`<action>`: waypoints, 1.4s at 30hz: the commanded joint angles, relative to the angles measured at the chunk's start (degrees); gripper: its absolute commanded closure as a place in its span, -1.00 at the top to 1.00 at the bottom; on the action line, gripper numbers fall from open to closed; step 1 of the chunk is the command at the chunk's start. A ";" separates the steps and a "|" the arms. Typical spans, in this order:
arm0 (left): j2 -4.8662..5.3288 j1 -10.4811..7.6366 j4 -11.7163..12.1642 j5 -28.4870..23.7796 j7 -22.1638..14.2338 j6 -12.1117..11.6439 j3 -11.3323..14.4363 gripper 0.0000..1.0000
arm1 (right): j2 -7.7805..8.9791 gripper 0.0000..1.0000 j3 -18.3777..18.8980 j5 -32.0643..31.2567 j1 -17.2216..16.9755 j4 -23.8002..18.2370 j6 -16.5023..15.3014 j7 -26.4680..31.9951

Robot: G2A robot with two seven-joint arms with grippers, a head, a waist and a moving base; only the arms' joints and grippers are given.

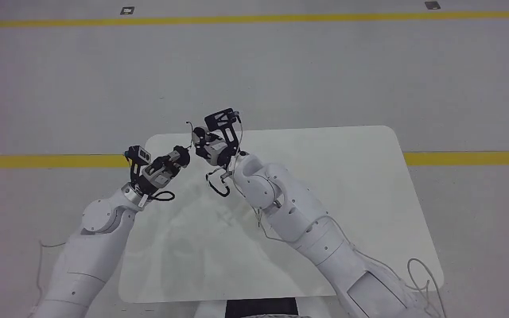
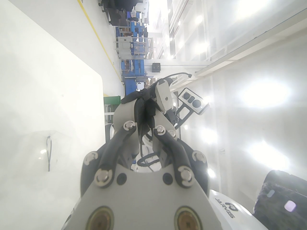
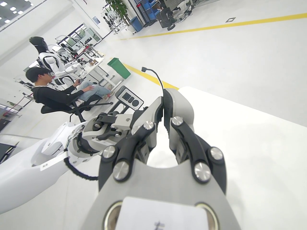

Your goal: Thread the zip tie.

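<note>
Pre-threading alignment, likely. Right gripper (image 3: 163,107) pinches thin black plastic zip tie (image 3: 160,80), head end free. Left gripper (image 2: 144,102) pressed together alongside, contents unclear. Next probably needs fine tip-to-head line-up.

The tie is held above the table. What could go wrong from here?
The right gripper pinches the zip tie low; its free head end curves away and may be hard to line up. The left gripper is very close, so the two might collide. If the pinch slips, the tie could fall to the table.
</note>
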 commanded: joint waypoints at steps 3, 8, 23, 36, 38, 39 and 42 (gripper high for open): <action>0.00 0.00 0.00 0.00 0.00 0.00 0.00 -1.00 | 0.06 -1.00 0.18 -0.85 -0.26 -0.31 0.54 -0.07; 0.00 0.00 0.00 0.00 0.00 0.00 0.00 -1.00 | 0.18 -1.00 0.50 -1.23 -0.88 -1.17 0.38 0.43; 0.00 0.00 0.00 0.00 0.00 0.00 0.00 -1.00 | 0.25 -1.00 0.36 -0.30 -1.86 -1.89 -2.06 2.37; 0.00 0.00 0.00 0.00 0.00 0.00 0.00 -1.00 | 0.25 -1.00 0.50 -0.51 -2.33 -1.99 -1.40 2.18; 0.00 0.00 0.00 0.00 0.00 0.00 0.00 -1.00 | 0.25 -1.00 0.57 -0.55 -2.42 -2.12 -1.33 1.93; 0.00 0.00 0.00 0.00 0.00 0.00 0.00 -1.00 | 0.25 -1.00 0.58 -0.55 -2.46 -2.15 -1.33 1.90; 0.00 0.00 0.00 0.00 0.00 0.00 0.00 -1.00 | 0.19 -1.00 0.34 -0.32 -2.42 -1.88 -1.50 2.42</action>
